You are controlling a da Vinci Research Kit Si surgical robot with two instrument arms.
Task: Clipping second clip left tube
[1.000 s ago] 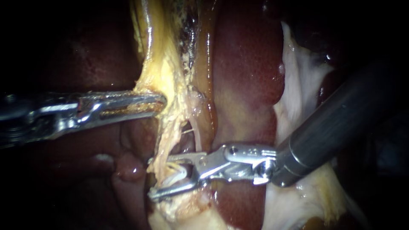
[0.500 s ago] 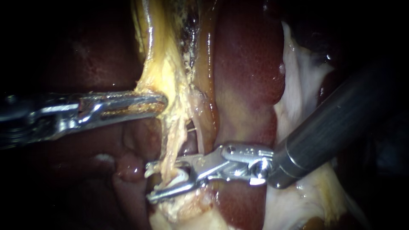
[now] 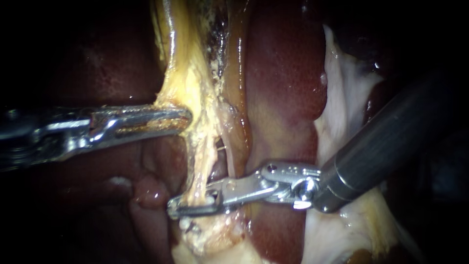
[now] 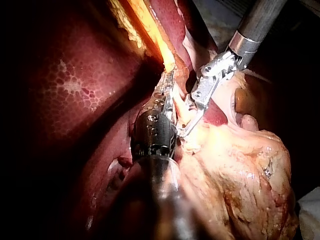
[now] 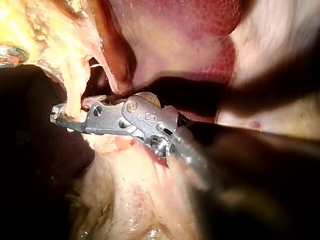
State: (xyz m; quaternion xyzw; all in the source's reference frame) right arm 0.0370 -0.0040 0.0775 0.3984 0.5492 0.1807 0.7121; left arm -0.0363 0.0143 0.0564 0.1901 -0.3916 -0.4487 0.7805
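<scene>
Endoscope and both wrist cameras sit close, sharing the right instrument (image 3: 181,208).

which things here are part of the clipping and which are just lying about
In the job: right instrument, shut on the tube; left instrument, shut on yellow tissue.
Just there: liver; pale tissue beside it.

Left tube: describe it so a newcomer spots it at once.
Find the dark red liver and the yellow fatty band beside it. From that band the left tube hangs as a pale yellow strand. Alone among the strands, it is clamped in the jaws of the right instrument.
</scene>
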